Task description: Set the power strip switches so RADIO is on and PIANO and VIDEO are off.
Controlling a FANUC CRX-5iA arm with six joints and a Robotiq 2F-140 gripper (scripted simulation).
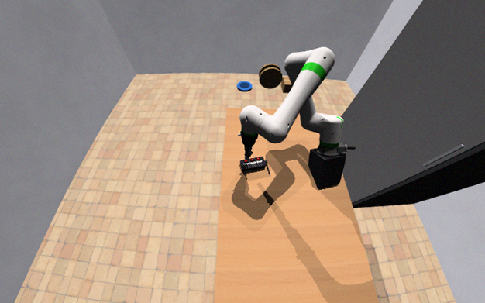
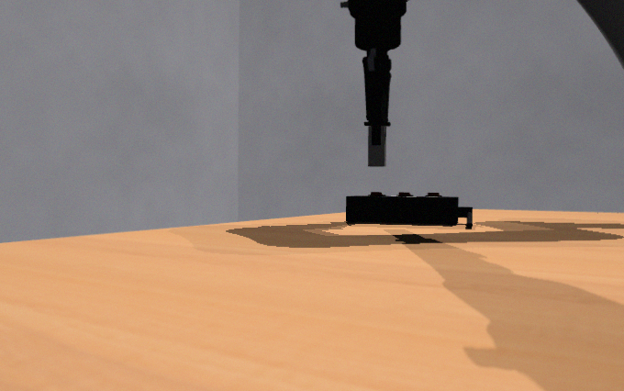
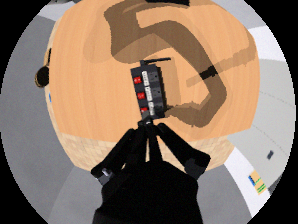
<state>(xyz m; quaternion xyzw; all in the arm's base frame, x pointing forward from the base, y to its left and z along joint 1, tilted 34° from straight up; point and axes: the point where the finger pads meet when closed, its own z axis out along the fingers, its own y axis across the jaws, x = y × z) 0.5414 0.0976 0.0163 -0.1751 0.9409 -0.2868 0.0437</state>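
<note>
A black power strip (image 1: 253, 165) (image 2: 401, 210) (image 3: 150, 91) lies flat on the wooden table (image 1: 285, 237), switch side up. It carries three red switches in a row; their labels and positions are too small to read. My gripper (image 1: 246, 155) (image 2: 376, 161) (image 3: 147, 115) is shut with nothing between the fingers. It points straight down and hangs a short way above the left end of the strip, over the leftmost switch, without touching it. A short cable stub sticks out from the strip's right end in the exterior view.
The arm's black base block (image 1: 326, 168) stands on the table to the right of the strip. On the tiled floor at the back lie a blue dish (image 1: 244, 86) and a round brown object (image 1: 270, 75). A dark wall panel (image 1: 429, 93) runs along the right.
</note>
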